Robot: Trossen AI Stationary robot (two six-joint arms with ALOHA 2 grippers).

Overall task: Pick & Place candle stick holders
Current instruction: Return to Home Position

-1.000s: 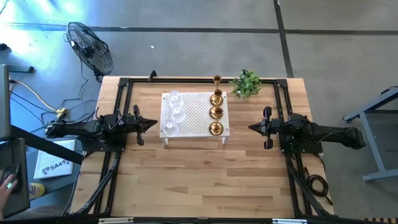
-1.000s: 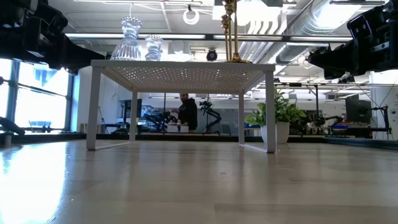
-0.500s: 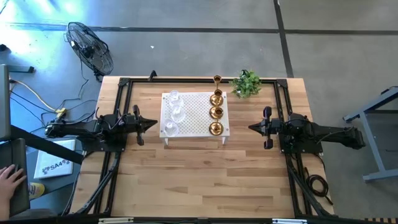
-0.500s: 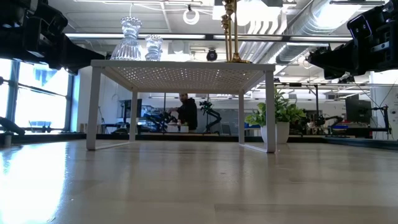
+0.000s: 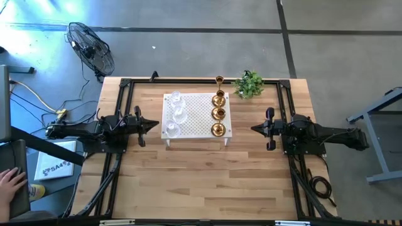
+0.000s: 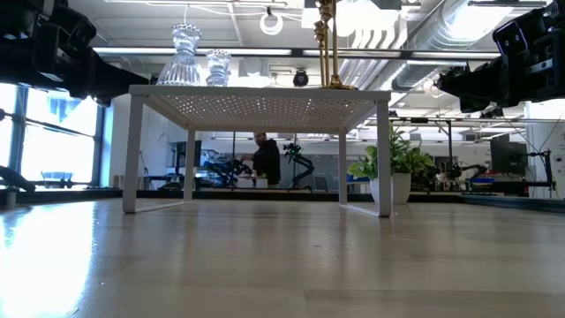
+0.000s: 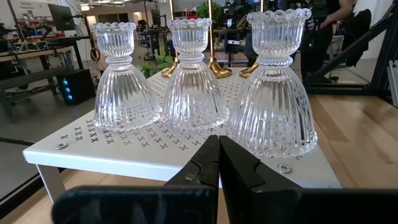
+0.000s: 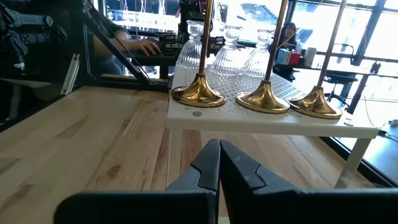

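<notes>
The left gripper (image 5: 155, 125) and right gripper (image 5: 254, 129) sit closed; platform (image 5: 198, 113) between them.

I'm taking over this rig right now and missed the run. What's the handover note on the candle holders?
Left hand: shut, empty, off the left side of the white platform, pointing at it.
Right hand: shut, empty, off the platform's right side, pointing at it.
Three glass holders stand in a row along the platform's left side; three gold holders in a row along its right.
Done: both rows look aligned, nothing is held.
Left: probably nothing beyond parking the arms.
</notes>
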